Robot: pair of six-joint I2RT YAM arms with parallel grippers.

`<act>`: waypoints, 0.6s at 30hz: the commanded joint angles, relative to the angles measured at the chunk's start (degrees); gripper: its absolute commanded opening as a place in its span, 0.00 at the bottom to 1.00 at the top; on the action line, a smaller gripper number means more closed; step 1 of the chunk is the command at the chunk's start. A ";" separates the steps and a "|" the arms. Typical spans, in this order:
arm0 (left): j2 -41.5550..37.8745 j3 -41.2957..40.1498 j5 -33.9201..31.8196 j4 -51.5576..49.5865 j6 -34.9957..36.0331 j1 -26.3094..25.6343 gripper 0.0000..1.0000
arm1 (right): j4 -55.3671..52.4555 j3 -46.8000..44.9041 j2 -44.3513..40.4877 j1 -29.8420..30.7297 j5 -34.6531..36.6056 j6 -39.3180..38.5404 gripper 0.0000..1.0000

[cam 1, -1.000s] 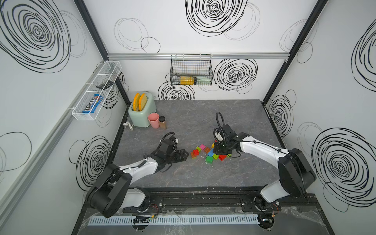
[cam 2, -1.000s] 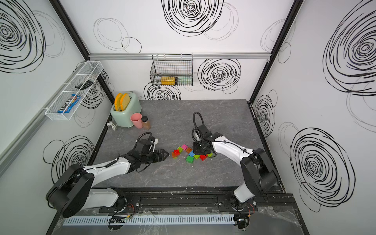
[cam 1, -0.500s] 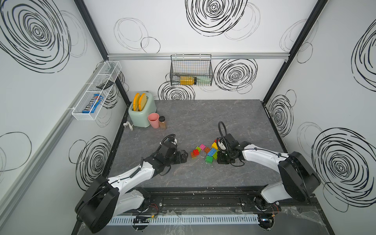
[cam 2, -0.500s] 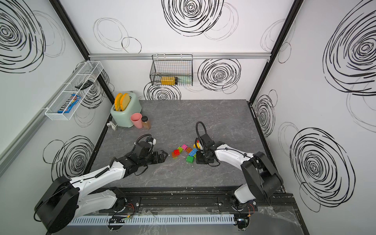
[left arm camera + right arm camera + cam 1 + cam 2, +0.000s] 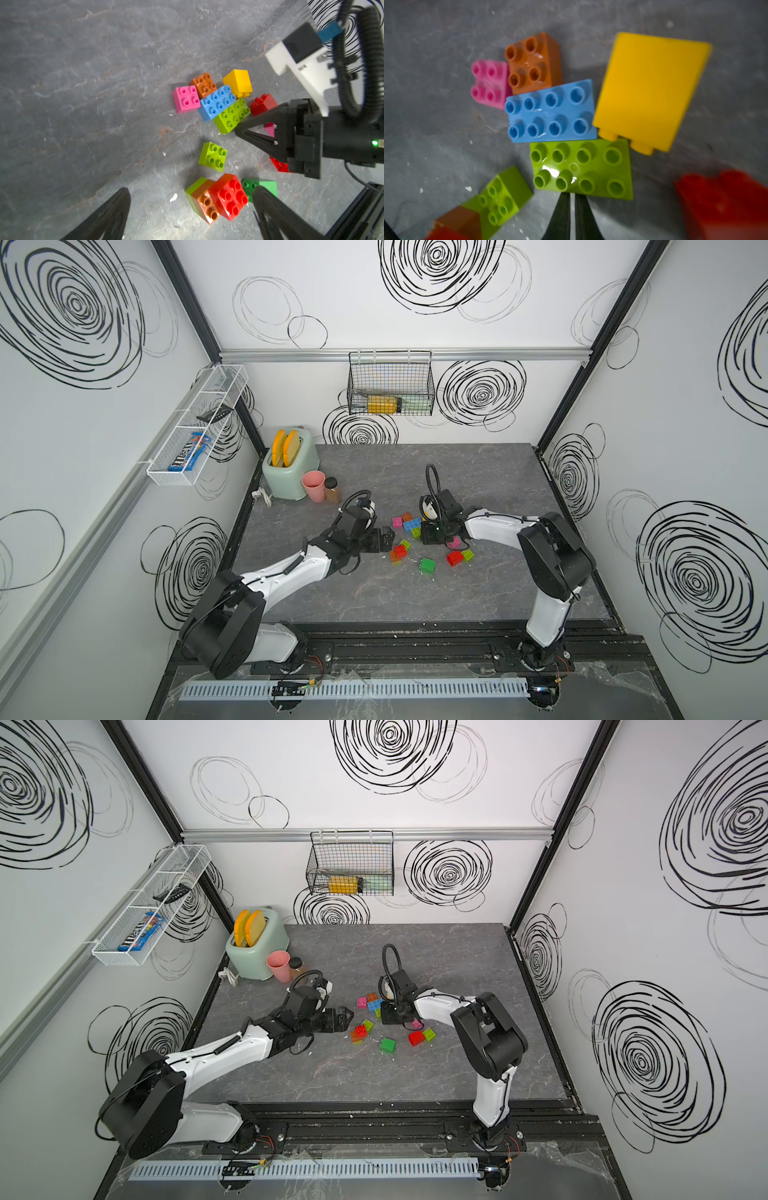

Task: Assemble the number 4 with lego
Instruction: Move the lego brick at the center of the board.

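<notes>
Seemingly light, stiff and slick, the lego [image 5: 427, 565] mid-frame wants pinching across flat side walls; left jaws spread, right jaws almost pressed together, empty.

In the right wrist view a red brick [image 5: 724, 203] is blurry and cut off. The right gripper [image 5: 236, 131] hides most of a pink brick [image 5: 269, 129].

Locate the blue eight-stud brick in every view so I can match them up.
Top view: blue brick, just below picture centre.
Top view: again just below centre.
Left wrist: mid-frame, against the long lime brick.
Right wrist: centre of picture.
Shared landmark: the orange brick touching it.
</notes>
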 commanded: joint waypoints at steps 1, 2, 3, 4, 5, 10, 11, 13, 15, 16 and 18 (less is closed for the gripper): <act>2.21 2.87 -0.82 2.05 6.59 -0.26 0.96 | 0.61 4.62 1.65 0.19 -1.78 -2.65 0.17; 2.90 3.36 -0.70 2.39 7.99 -0.44 0.96 | 0.24 4.53 0.75 -0.11 -0.91 -2.74 0.17; 3.99 4.07 0.21 2.52 9.05 -0.46 0.96 | 0.45 3.41 -0.70 -0.81 -0.67 -2.69 0.18; 5.10 5.21 1.42 2.47 9.65 -0.41 0.96 | 1.08 2.09 -2.40 -2.02 -1.70 -2.58 0.19; 6.39 6.46 2.90 2.07 10.10 -0.35 0.96 | 1.59 0.62 -3.55 -3.23 -3.22 -2.49 0.20; 15.52 16.66 8.24 -2.12 10.97 -0.69 0.98 | 1.81 0.04 -3.35 -9.85 -7.84 -3.53 0.20; 17.66 18.72 8.72 -3.06 11.34 -0.81 0.95 | 1.56 0.77 -2.59 -10.46 -8.49 -3.54 0.20; 21.86 22.52 9.55 -4.75 12.35 -1.29 0.90 | 1.57 2.30 -1.01 -11.25 -9.09 -3.65 0.20; 25.24 24.95 11.24 -5.81 13.20 -1.50 0.85 | 1.27 2.86 0.15 -11.51 -8.91 -3.76 0.20; 26.53 25.87 12.49 -6.30 13.46 -1.52 0.84 | 1.23 2.83 0.54 -11.54 -9.14 -3.87 0.20; 28.49 27.15 15.41 -7.06 13.85 -1.50 0.81 | 1.40 2.04 0.67 -11.53 -9.90 -3.98 0.20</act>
